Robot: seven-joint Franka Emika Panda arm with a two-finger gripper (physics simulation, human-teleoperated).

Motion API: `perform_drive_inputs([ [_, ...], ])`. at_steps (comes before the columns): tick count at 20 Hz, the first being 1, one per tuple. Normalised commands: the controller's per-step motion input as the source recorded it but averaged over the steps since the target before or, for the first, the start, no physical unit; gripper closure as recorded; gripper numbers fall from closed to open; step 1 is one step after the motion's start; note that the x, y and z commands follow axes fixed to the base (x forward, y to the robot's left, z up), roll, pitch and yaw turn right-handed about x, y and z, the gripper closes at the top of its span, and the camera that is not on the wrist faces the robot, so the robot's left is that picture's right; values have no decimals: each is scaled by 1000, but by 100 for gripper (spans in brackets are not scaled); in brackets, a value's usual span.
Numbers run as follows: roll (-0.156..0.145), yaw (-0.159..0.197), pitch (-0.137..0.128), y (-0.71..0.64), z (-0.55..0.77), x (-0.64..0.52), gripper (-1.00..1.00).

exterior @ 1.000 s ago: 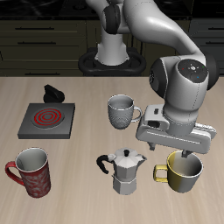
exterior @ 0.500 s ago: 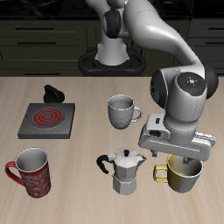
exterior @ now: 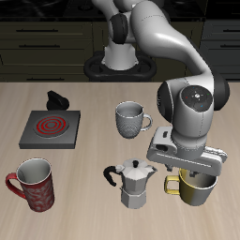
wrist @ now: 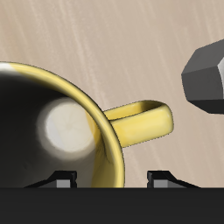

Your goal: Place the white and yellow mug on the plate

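The white and yellow mug (exterior: 200, 191) stands upright near the table's front edge, with its handle (exterior: 172, 185) pointing toward the moka pot. In the wrist view its yellow rim (wrist: 92, 114) and loop handle (wrist: 140, 121) take up the left and middle of the frame. My gripper (exterior: 195, 175) is low over the mug's rim. In the wrist view the gripper (wrist: 112, 179) is open, with one fingertip (wrist: 61, 180) over the mug's inside and the other outside, by the handle. The plate shows in neither view.
A silver moka pot (exterior: 138, 183) stands close beside the yellow mug. A grey-white patterned mug (exterior: 129, 119) is farther back. A red patterned mug (exterior: 34, 183), a square burner with a red coil (exterior: 49, 128) and a small black object (exterior: 58, 99) are across the table.
My gripper has come down and slightly forward onto the yellow mug's rim. The mug and the other objects have not moved.
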Motion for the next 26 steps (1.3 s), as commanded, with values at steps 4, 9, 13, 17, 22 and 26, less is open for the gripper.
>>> perform_drive_inputs([
  [4, 50, -1, -36, 183, 128, -172, 100],
  [9, 21, 31, -50, 38, 225, -50, 100],
  [13, -11, 25, -20, -66, 135, 67, 100],
  [17, 29, 95, -70, 145, 187, -131, 100],
  [22, -4, 118, -70, -47, 176, -160, 100],
  [26, 9, 182, -131, 95, 353, -381, 100],
])
